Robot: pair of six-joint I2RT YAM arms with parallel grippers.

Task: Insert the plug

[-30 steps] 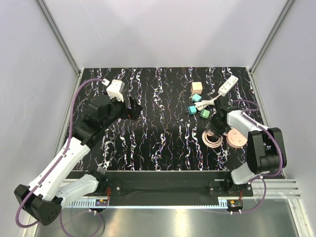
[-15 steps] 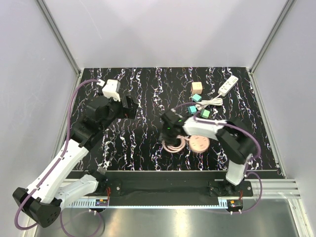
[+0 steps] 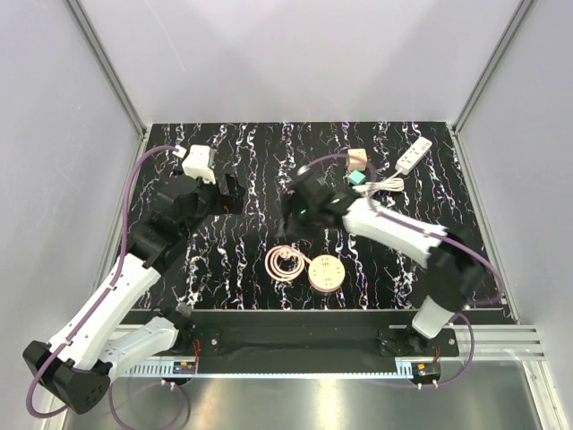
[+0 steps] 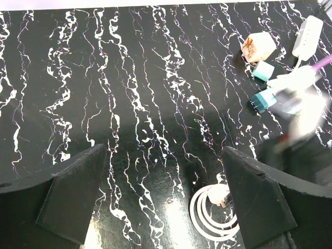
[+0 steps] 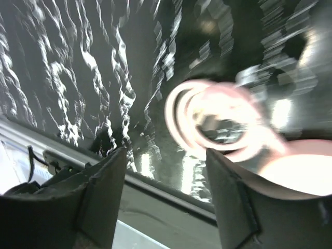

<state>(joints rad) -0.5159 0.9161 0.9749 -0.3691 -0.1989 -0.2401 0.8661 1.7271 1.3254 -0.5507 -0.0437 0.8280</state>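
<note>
Left jaws wide open, right jaws part open near the coil (image 3: 286,262), both empty (centred for either arm, we reckon).

On the black marbled surface (image 3: 224,278), a pink coiled cable (image 3: 285,262) is laid just left of a pink round disc (image 3: 326,272).
</note>
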